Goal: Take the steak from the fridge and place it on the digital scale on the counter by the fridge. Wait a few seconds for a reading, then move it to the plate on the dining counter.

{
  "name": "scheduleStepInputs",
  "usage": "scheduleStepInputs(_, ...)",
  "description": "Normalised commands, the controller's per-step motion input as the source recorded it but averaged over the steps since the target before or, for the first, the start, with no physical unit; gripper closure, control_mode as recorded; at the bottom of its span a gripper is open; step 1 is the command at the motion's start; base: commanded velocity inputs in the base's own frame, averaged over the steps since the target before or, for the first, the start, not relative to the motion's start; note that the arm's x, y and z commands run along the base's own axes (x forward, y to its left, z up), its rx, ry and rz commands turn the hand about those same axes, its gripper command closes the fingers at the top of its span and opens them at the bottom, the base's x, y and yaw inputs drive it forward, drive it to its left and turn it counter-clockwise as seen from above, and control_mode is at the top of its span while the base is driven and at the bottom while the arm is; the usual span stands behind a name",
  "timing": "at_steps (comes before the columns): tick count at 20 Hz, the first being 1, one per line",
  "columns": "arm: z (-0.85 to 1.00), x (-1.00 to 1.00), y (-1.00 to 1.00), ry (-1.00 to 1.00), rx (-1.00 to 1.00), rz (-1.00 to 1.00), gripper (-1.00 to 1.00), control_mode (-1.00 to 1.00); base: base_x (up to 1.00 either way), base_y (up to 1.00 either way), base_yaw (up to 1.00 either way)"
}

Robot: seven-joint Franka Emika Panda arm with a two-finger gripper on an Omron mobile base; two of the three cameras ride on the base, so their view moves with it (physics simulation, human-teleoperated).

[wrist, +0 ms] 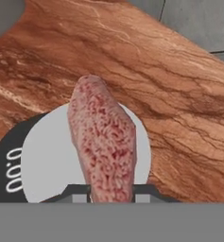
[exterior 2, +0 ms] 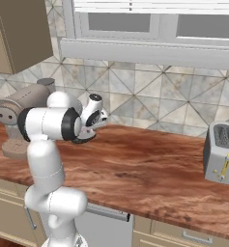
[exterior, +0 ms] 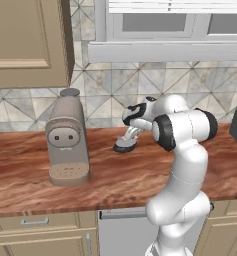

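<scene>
While the gripper (exterior: pixel 131 134) hangs just over the digital scale (exterior: pixel 125 145) on the counter (exterior: pixel 115 180) in the left base view, the hand view shows the steak (wrist: pixel 103 146) pinched between its fingertips (wrist: pixel 78 191), above the scale's pale top.

Tiled wall (exterior: pixel 115 90) with diamond pattern, window (exterior: pixel 160 20) above, beige wall cabinet (exterior: pixel 25 40) at far left, beige drawers (exterior: pixel 40 232) below.

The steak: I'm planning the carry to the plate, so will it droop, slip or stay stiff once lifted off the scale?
The steak juts straight out from the shut gripper over the digital scale without sagging, so it is probably stiff. Being thin and pinched at one end, it might pivot. It looks light.
</scene>
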Motion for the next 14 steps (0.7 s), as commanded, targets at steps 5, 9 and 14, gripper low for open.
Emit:
scheduleStepInputs(5,-0.25,-0.51,0.00,0.00,0.00,0.00,-1.00,-1.00,0.00,0.00,0.00)
scheduleStepInputs(9,-0.07,-0.68,0.00,-0.03,0.00,0.00,-1.00,-1.00,0.00,0.00,0.00)
scheduleStepInputs(14,0.06,-0.44,0.00,-0.04,0.00,0.00,-1.00,-1.00,0.00,0.00,0.00)
